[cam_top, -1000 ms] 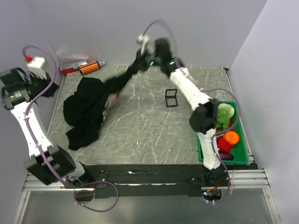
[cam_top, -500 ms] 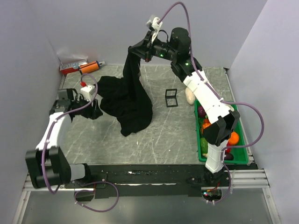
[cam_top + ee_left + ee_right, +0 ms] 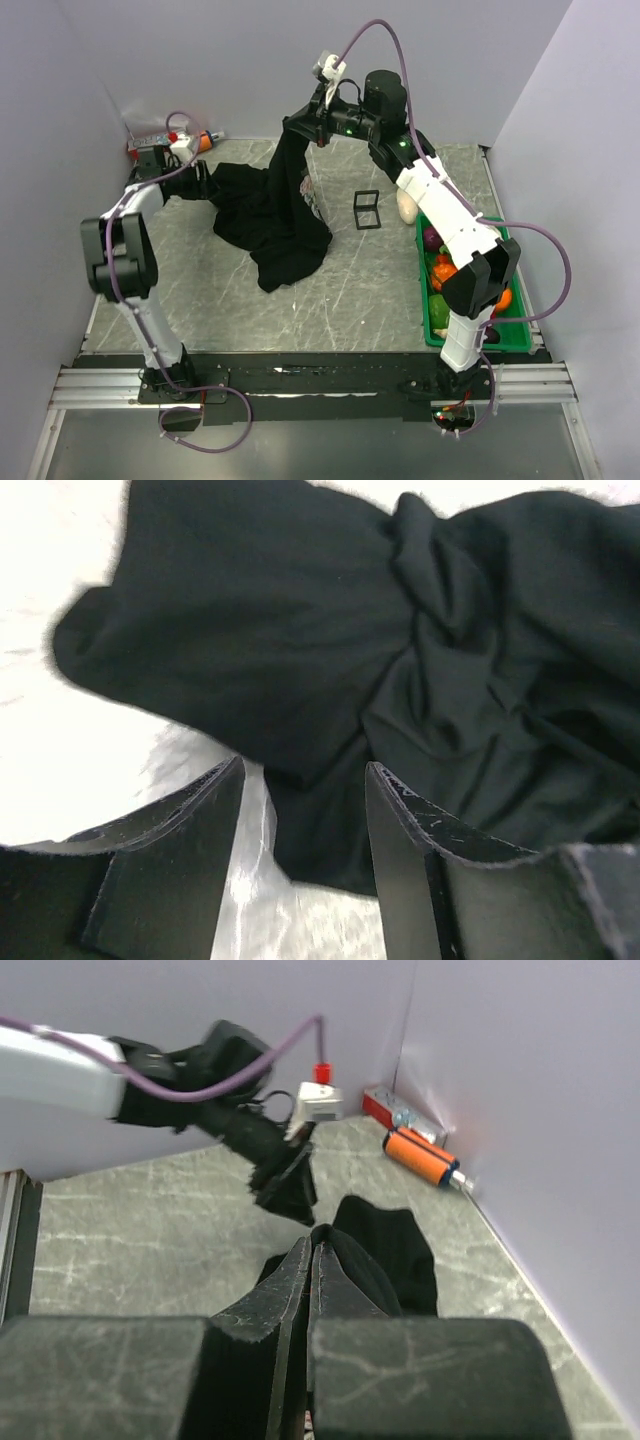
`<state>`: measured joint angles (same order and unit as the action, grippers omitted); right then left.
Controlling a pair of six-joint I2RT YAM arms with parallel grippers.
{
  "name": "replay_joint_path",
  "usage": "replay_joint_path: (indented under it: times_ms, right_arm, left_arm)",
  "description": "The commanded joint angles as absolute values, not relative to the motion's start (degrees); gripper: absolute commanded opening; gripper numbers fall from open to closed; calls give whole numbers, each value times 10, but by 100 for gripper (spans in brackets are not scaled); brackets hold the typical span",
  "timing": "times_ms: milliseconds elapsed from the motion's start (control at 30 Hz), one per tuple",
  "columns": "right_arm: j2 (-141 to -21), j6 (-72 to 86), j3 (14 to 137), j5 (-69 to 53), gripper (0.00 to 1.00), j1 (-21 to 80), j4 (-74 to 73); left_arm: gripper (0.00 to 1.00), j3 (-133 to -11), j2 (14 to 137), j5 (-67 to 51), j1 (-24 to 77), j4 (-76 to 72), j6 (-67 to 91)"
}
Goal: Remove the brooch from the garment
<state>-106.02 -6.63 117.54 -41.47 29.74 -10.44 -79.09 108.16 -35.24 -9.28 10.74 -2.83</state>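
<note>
The left gripper point(image 3: 198, 182) has been swung in from the far left since the earlier frame and is held apart at the edge of the garment point(image 3: 270, 215), which is hung from the right gripper point(image 3: 298, 127) clamped on it at the far middle; the brooch cannot be made out, so removal is judged not yet done.

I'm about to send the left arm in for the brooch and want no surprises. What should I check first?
1. Grip: right end effector shut on shirt: ok.
2. Lift: shirt partly raised off table: ok.
3. Opening: left end effector open: ok.
4. Approach: shirt just ahead of left end effector: ok.
5. Target: brooch in sight: not ok, no view shows it.
</note>
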Motion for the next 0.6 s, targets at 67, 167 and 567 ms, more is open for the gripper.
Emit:
replay_joint_path:
  times_ms: [67, 167, 567]
  right_arm:
    - [-1014, -87, 1163, -389, 0, 295, -97]
    - [-1010, -86, 1153, -377, 0, 292, -97]
    - [-1041, -72, 1198, -344, 0, 241, -82]
  left_arm:
    - [61, -860, 1183, -361, -49, 143, -18]
    - [60, -877, 1206, -354, -33, 142, -10]
    - [1, -1075, 1149, -373, -91, 300, -47]
